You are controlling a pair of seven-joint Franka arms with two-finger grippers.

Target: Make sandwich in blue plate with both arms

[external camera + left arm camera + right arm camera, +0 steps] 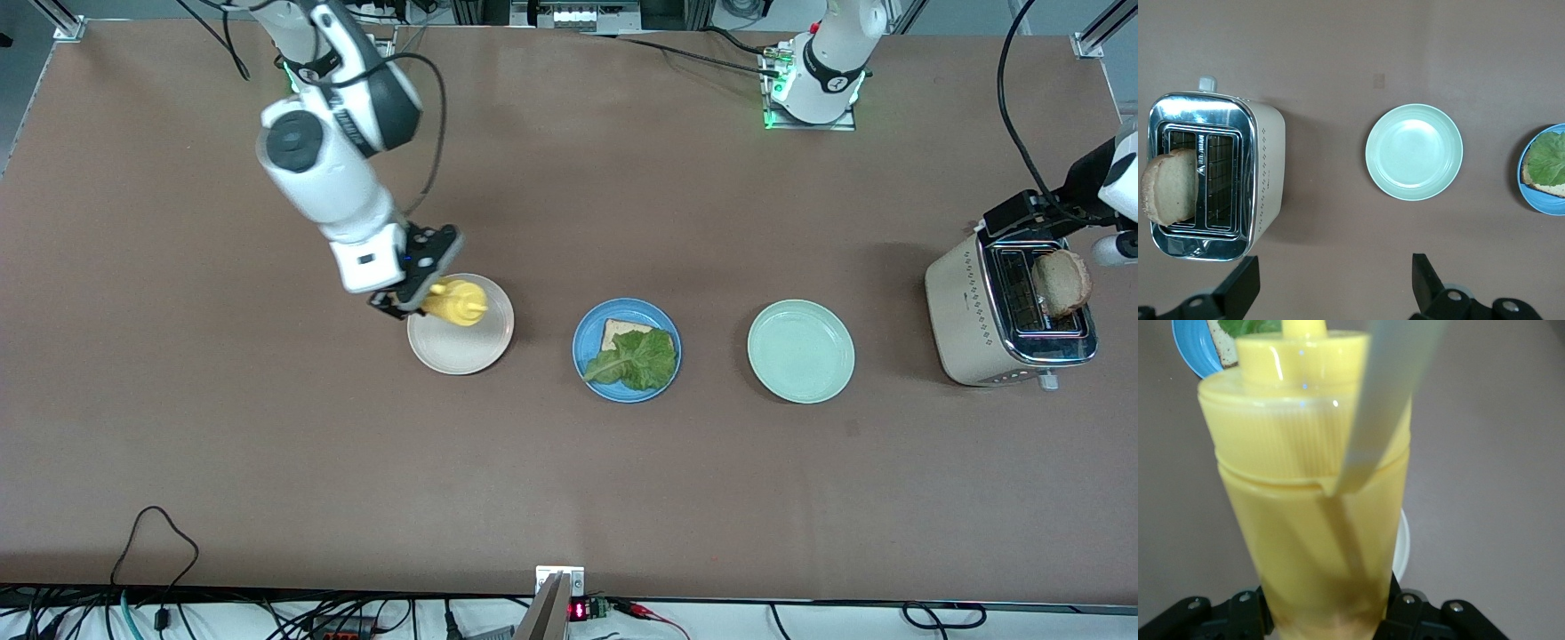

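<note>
The right end effector (418, 289) is clamped on a yellow squeeze bottle (455, 302) over the cream plate (462, 351). The left end effector (1331, 283), fingers apart, hovers beside a toaster (1005, 316) holding what looks like bread (1062, 283). The blue plate (587, 331), mid-table, carries bread slice (613, 332) and lettuce (642, 359).

Brown worktop (267, 462) carrying three round plates in a row, with a toaster at the left arm's end. The cream-white plate (462, 351) lies toward the right arm's end; the blue plate (587, 333) sits in the middle; the pale mint-green plate (800, 351) lies between the blue plate and the beige toaster (956, 307). The plates stand well apart. A black cable (156, 533) loops onto the worktop's edge nearest the front camera.
</note>
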